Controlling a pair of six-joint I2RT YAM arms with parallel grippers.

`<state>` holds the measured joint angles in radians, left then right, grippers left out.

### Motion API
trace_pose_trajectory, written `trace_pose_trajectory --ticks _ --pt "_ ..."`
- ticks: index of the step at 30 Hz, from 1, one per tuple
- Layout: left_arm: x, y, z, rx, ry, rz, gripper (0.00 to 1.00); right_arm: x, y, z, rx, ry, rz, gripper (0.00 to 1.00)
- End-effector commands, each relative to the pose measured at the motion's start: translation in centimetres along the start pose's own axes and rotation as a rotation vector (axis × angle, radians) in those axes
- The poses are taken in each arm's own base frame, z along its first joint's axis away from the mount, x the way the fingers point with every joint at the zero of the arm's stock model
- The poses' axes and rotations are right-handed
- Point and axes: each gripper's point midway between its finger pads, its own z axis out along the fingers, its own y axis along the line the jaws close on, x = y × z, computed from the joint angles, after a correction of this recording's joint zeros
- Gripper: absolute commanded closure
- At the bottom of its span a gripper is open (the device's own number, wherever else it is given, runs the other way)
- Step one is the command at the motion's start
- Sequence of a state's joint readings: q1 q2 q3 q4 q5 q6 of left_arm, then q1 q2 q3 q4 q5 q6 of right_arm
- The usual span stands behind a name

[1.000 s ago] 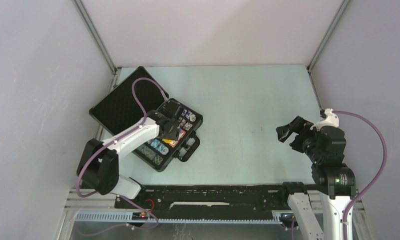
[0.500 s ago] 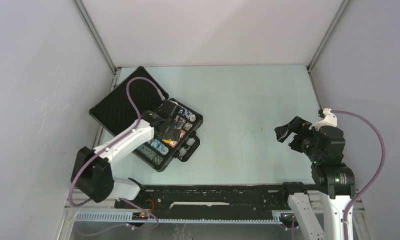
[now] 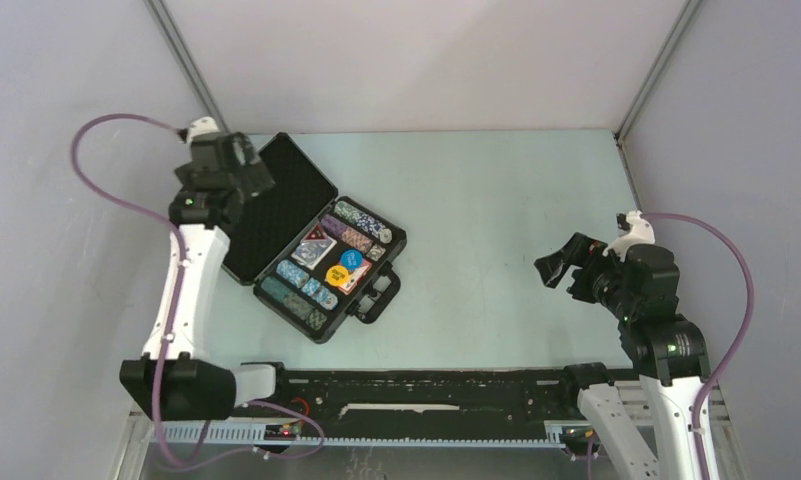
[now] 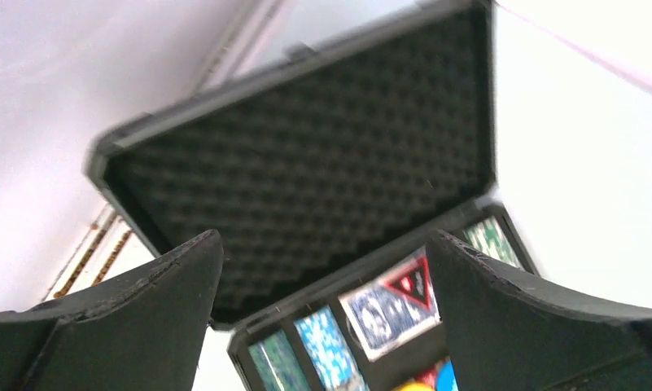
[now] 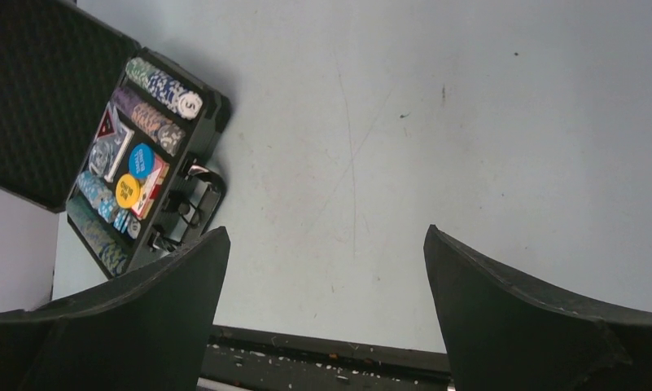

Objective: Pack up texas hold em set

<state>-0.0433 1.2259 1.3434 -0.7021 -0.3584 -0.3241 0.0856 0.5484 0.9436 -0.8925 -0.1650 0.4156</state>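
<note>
Left gripper [image 4: 322, 240]: jaws wide apart and empty, poised at the far edge of the lid [image 3: 276, 205], probably to swing it shut.
Briefcase [image 3: 338, 322]: lies open at the left of the table [image 3: 496, 200], with chips [image 3: 361, 222] and discs [image 3: 337, 277] already slotted inside.
Right gripper [image 5: 326, 236]: jaws spread and empty, hovering well apart from the briefcase.

**Arm and Gripper Status: Both Grippers Open, Nothing Held**

Left arm [image 3: 181, 290]: reaches from its base at the near left left to a sharply bent elbow, then toward the far left. The wrist is raised at the far end.

Left gripper [image 3: 244, 172]: sits at the far left and faces right and downward. The jaws are spread wide with nothing between them.

Right arm [image 3: 666, 345]: folded compactly above its base at the near right.

Right gripper [image 3: 561, 262]: faces left toward the middle. The jaws are spread wide and empty.
</note>
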Motion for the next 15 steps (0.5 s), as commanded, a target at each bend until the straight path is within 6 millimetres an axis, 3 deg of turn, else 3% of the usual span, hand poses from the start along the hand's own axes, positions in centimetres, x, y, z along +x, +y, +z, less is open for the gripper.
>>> trace_pose_trajectory --ticks 1,8,11,15 --pt "-5.6 2.8 2.3 -0.071 -0.109 -0.122 0.0 0.2 1.2 0.4 -0.062 0.022 -0.05 0.0" --pt "-7.6 6.0 8.7 -0.19 -0.087 -0.084 0.0 1.0 1.9 0.6 -0.1 0.068 -0.057 0.0" --pt "-7.9 5.4 12.0 -0.097 -0.037 -0.146 0.0 1.3 2.0 0.5 -0.102 0.079 -0.064 0.0" --pt "-8.7 4.0 14.4 0.007 0.003 -0.168 0.0 1.4 2.0 0.5 -0.094 0.082 -0.066 0.01"
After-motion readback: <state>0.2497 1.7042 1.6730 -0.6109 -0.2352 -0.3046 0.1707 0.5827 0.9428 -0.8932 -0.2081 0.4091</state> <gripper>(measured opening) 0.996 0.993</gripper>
